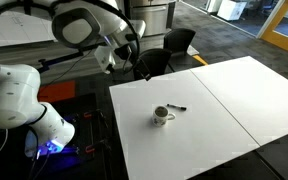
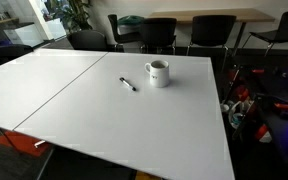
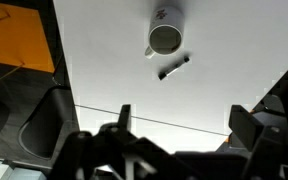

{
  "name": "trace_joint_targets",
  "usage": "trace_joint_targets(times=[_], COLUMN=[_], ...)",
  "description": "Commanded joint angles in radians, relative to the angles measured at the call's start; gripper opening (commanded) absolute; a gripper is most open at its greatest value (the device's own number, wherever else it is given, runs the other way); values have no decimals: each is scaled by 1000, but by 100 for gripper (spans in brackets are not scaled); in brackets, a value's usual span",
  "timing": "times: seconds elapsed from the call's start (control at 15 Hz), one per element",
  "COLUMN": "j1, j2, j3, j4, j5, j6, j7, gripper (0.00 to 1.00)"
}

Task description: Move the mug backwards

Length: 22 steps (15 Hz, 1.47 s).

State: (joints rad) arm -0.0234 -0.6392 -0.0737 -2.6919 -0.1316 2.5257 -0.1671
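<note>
The small cream mug (image 1: 161, 116) with a side handle stands upright on the white table (image 1: 224, 100). It also shows in an exterior view (image 2: 158, 72) and at the top of the wrist view (image 3: 165, 37). My gripper (image 1: 127, 52) hangs high above the table's edge, well away from the mug. In the wrist view its fingers (image 3: 182, 120) are spread wide apart with nothing between them. A thin black pen (image 1: 176, 108) lies just beside the mug, and it shows in the wrist view (image 3: 173, 68) too.
Black office chairs (image 1: 164, 55) stand at the table's edge; several more (image 2: 154, 32) line one side. A seam (image 3: 154, 118) runs across the joined tabletops. Cables and a glowing device (image 1: 54, 145) sit on the raised black stand by the robot's base.
</note>
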Motion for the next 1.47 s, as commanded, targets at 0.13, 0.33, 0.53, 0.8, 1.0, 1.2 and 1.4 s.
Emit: trace_joint_targets(times=[0.13, 0.33, 0.53, 0.8, 1.0, 1.2, 1.4], j1=[-98, -104, -101, -92, -80, -76, -68], j2=[171, 261, 344, 446, 507, 564, 620], j3=[54, 58, 52, 34, 14, 2, -12], j4=[19, 43, 68, 107, 132, 149, 161], j5=[-34, -18, -14, -7, 17, 22, 88], j6=[121, 100, 96, 120, 140, 191, 249], j7=[147, 198, 225, 223, 183, 133, 40], gripper=[100, 100, 100, 100, 100, 100, 100])
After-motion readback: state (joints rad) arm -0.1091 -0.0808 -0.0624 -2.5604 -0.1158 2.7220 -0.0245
